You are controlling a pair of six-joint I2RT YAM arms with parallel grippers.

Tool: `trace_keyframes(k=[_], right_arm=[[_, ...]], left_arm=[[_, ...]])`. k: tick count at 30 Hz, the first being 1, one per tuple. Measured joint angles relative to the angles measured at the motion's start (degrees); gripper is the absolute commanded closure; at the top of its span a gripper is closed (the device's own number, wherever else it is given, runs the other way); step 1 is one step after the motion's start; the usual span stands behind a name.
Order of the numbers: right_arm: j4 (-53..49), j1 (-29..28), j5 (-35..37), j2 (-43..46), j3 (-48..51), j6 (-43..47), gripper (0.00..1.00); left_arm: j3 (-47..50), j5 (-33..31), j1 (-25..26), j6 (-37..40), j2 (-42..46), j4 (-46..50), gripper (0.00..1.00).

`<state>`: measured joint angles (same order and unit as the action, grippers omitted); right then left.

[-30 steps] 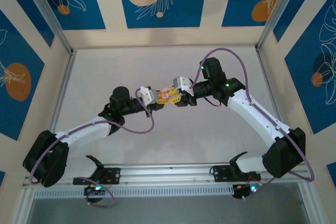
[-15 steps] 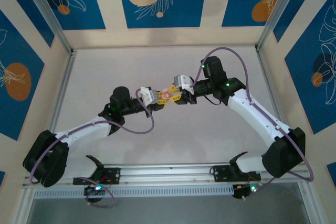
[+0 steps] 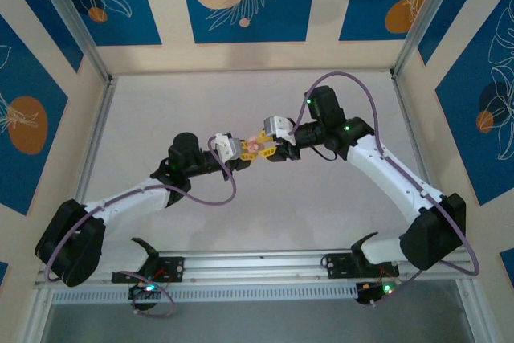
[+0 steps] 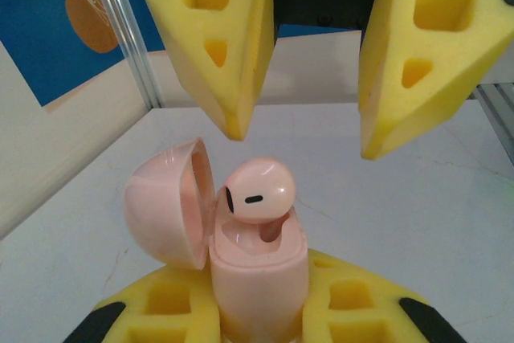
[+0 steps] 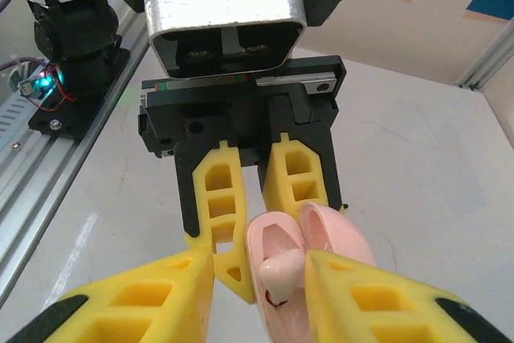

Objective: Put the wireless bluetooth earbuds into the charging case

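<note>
The right end effector (image 4: pixel 303 140) has been drawn slightly back from the glossy pink charging case (image 4: pixel 259 279). Its yellow foam fingers (image 4: pixel 221 38) are spread, and the rounded pink earbud (image 4: pixel 257 192) is left half-seated in its well. The case is pinched upright over the desk (image 4: pixel 434 222) by the left end effector (image 3: pixel 242 155), with the lid (image 4: pixel 165 206) open, presumably so the well stays reachable.

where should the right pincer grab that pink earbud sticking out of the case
Pinch the earbud by its bulb, from above the case mouth. Its stem is down in the socket and the open lid stands beside it, so only the rounded top is free.
</note>
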<state>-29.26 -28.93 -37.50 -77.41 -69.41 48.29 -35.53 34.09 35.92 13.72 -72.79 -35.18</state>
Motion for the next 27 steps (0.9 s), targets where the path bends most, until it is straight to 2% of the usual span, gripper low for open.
trace_keyframes(k=[3,18,27], right_arm=[[0.0,0.0,0.0,-0.7,0.0,0.0,0.66],[0.1,0.0,0.2,-1.6,0.0,-1.1,0.85],[1.5,-1.1,3.9,-1.6,0.0,-6.5,0.91]], left_arm=[[0.0,0.0,0.0,0.2,0.0,0.4,0.82],[-0.1,0.0,0.0,0.4,1.1,1.9,0.82],[-0.1,-2.2,0.0,0.7,1.7,3.3,0.82]])
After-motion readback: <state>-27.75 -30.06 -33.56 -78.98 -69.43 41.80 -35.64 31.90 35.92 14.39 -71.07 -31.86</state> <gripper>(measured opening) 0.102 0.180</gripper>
